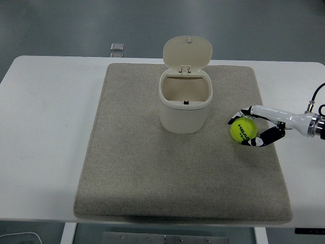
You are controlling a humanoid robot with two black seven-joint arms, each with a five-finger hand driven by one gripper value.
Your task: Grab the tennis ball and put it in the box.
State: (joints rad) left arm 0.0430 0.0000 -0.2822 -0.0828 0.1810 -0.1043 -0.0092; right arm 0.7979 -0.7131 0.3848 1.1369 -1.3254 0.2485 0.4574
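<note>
A yellow-green tennis ball (242,130) lies on the grey mat (152,173), to the right of the cream box (185,108). The box stands upright at the mat's middle back with its hinged lid (187,51) swung open. My right hand (246,129) comes in from the right edge and its fingers curl around the ball from the back and the front, closing on it. The ball still rests on the mat. The left arm is out of view.
The mat covers most of the white table (45,127). A small grey square object (117,47) lies on the floor beyond the table's far edge.
</note>
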